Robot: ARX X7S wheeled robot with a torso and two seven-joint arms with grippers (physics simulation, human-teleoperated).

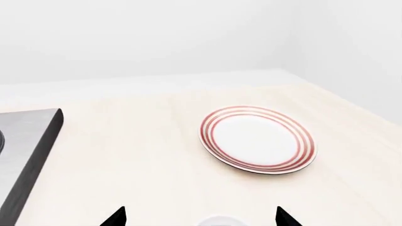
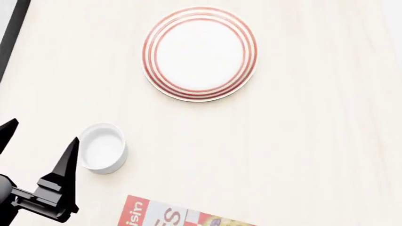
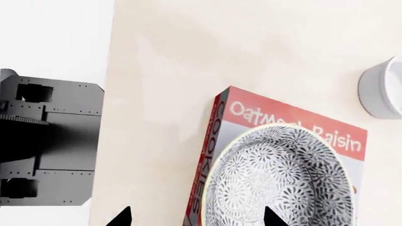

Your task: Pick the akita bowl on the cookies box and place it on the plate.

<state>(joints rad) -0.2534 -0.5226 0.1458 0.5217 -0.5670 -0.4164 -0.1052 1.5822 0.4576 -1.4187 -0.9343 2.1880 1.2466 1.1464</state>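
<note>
Nearest us in the head view, the cookies box point(image 2: 169, 215) shows only a red-and-white corner at the near edge of the pale wood-grain counter point(image 2: 314, 155). The right wrist view gives what the head view cuts off — the flat carton point(image 3: 295, 123) lettered "Oatmeal Raisin" on top and "COOKIES" along its side, with the akita bowl point(image 3: 283, 181) sitting on it, round and deep, its inside densely covered in dark speckled floral marks.

The right fingers point(image 3: 196, 217) appear only as two dark pointed tips, set wide apart; one tip overlaps the bowl in the picture, the other is over bare counter beside the box. They hold nothing, and we cannot tell whether they touch the bowl. A grey metal block point(image 3: 50, 141) lies past the counter's edge.

The left fingers point(image 2: 37, 141) are black, tapered and spread open, empty, just beside a small plain white ramekin point(image 2: 103, 147) — smooth and round. In the left wrist view only the ramekin's rim point(image 1: 221, 221) peeks between the tips.

Farther on, toward the far edge, lies the plate point(image 2: 199, 53), shallow, glossy white with thin red concentric rings, nothing on it. The left wrist view adds a dark-edged grey slab point(image 1: 25, 150) at the counter's side and a white wall point(image 1: 188, 37) behind.
</note>
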